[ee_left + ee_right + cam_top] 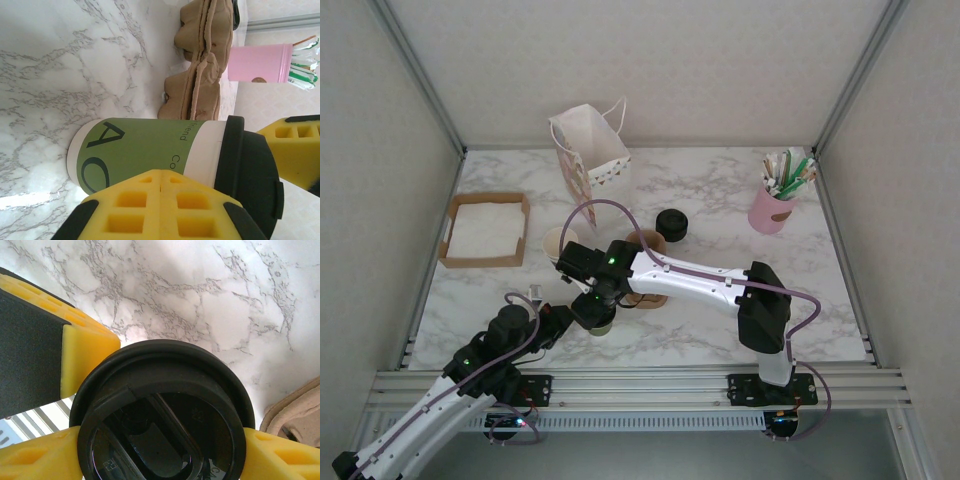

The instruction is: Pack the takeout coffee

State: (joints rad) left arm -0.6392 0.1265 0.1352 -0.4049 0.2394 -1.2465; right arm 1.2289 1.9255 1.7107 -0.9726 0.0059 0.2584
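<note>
The takeout coffee is an olive-green paper cup with a black lid, upright near the table's front edge. My right gripper comes down from above. Its yellow fingers press on both sides of the lid rim, so it is shut on the cup. My left gripper is shut with its pads together and nothing between them, right beside the cup's wall. The brown cardboard carrier lies just behind the cup, partly hidden under the right arm.
A white paper bag stands open at the back. A cardboard tray of napkins is at the left, a lidless cup stack beside it. A black lid sits mid-table and a pink cup of straws at the right.
</note>
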